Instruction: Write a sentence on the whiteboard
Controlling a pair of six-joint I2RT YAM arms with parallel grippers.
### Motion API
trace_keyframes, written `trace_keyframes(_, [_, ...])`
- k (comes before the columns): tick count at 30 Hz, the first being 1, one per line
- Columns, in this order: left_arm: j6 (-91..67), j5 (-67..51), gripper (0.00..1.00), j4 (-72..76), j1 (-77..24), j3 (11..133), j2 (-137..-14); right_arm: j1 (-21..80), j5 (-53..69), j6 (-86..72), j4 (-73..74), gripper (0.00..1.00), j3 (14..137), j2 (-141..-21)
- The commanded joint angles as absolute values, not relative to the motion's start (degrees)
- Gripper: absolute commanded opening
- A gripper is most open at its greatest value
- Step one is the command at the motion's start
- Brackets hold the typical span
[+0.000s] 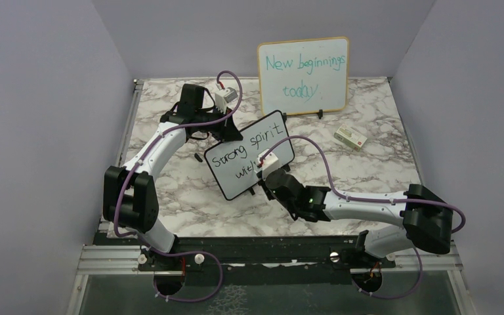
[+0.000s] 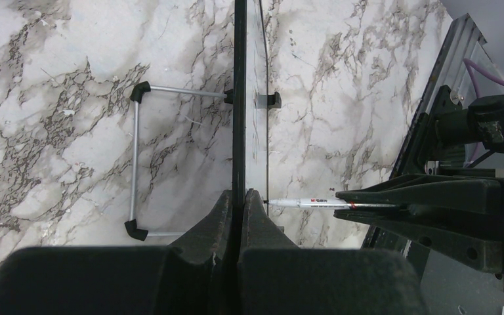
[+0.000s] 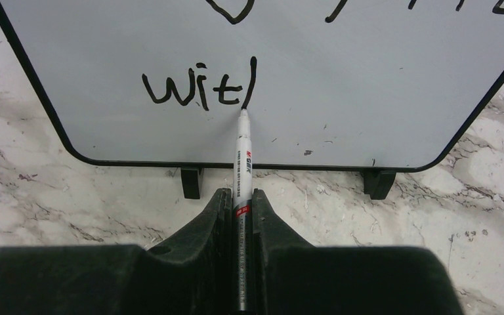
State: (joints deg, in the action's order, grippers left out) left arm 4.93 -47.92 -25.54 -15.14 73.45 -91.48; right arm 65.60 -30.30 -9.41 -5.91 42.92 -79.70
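The black-framed whiteboard (image 1: 236,172), lettered "Strong spirit" with a second line begun, stands mid-desk, its top edge clamped in the left jaws. The right jaws pinch a marker (image 3: 243,147) whose tip touches it. The desk (image 1: 380,167) is marbled, the walls (image 1: 39,98) lilac.

Bright, diffuse, even light from above. Soft faint shadows on marble table (image 1: 380,164) in top view. Whiteboard (image 3: 367,79) evenly lit, writing crisp. Wrist views: foreground at 6 o'clock dark, slightly soft.
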Motion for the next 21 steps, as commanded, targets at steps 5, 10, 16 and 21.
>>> trace_keyframes(5, [7.5,-43.9,0.0,-28.4,-15.8,71.7,-91.9,65.1,-31.0,-9.5,-7.0,0.0,43.2,-79.4])
trace_keyframes(10, [7.5,-44.0,0.0,-28.4,-15.8,71.7,-92.0,65.0,-33.0,-8.2,-8.5,0.01,43.4,-79.2])
trace_keyframes(16, [7.5,-44.1,0.0,-28.4,-15.8,71.7,-92.0,64.8,-34.0,-7.2,-9.9,0.0,43.3,-78.6])
trace_keyframes(21, [7.5,-44.1,0.0,-28.4,-15.8,71.7,-92.0,64.6,-33.9,-6.6,-10.7,0.01,43.5,-78.6])
